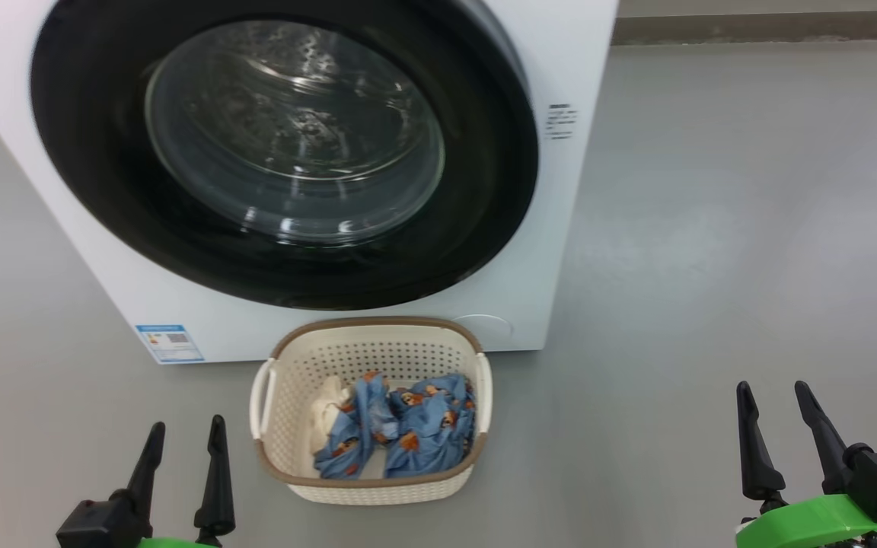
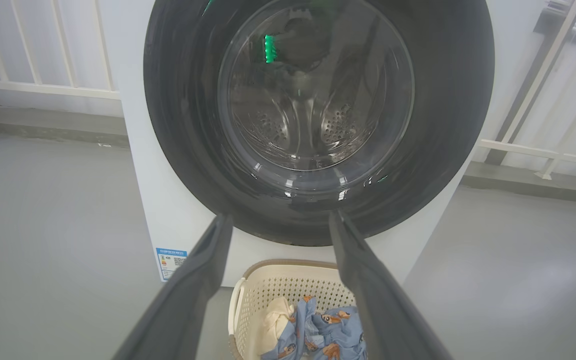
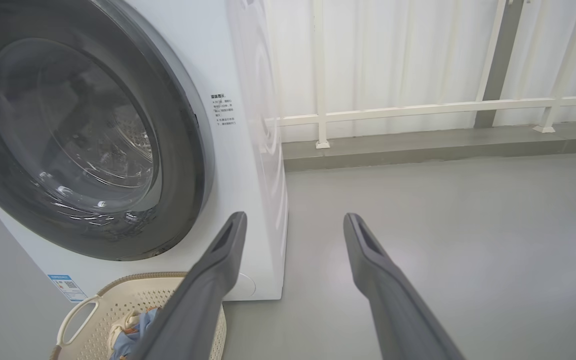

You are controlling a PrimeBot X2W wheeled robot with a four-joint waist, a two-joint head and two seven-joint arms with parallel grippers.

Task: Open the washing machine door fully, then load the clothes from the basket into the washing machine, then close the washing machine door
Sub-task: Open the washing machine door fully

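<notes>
Head view, lower corners first: the left gripper [image 1: 186, 425] sits low at the left with its two dark fingers spread apart and nothing between them. The right gripper [image 1: 773, 388], low at the right, is the same, wide and empty. Both hang over a smooth grey floor [image 1: 712, 228] with a faint sheen.

Between the two claws, nearer the left one, the basket [image 1: 377, 323] stands on that floor, cream with a brown rim. Neither claw touches it. The clothes [image 1: 423, 430] lie heaped inside, blue with orange-brown figures, and a cream cloth [image 1: 330, 411] is tucked at their left.

Just behind the basket rises the washing machine [image 1: 225, 327], white and boxy, with a blue label [image 1: 170, 344] at its lower left corner. The washing machine door [image 1: 492, 183] is shut against the front, its black rim glossy, and the steel drum shows through the glass. It stands well ahead of both pairs of fingers. The left wrist view looks straight at the door over the basket, and the right wrist view looks past the machine's right side.

Beyond the machine a white railing [image 3: 418, 106] runs along a low grey kerb [image 3: 418, 142].
</notes>
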